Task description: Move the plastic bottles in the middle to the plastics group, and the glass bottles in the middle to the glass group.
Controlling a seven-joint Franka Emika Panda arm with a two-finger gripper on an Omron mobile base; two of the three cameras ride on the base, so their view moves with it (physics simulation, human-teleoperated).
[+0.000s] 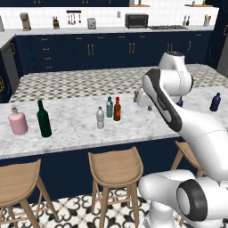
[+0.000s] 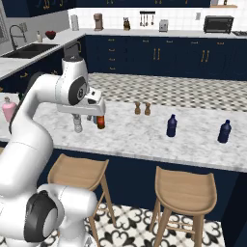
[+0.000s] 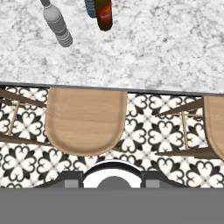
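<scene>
Bottles are standing mid-bench in the left base view: grey bottle (image 1: 100,117), teal bottle (image 1: 109,107) and amber bottle (image 1: 117,109) clustered, well right of the green bottle (image 1: 43,119). Right base view: the hand (image 2: 77,126), jaws open and empty, is hanging beside the amber bottle (image 2: 101,121). Hand view: the amber bottle (image 3: 104,14) is probably slick, breakable; grip mid-body.

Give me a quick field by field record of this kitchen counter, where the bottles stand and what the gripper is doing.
middle: clear grey bottle, teal bottle, amber bottle, all upright
left end: green wine bottle, pink bottle
right side: two navy bottles, two wooden shakers
gripper: open, empty, over the counter edge
moved: nothing yet
</scene>
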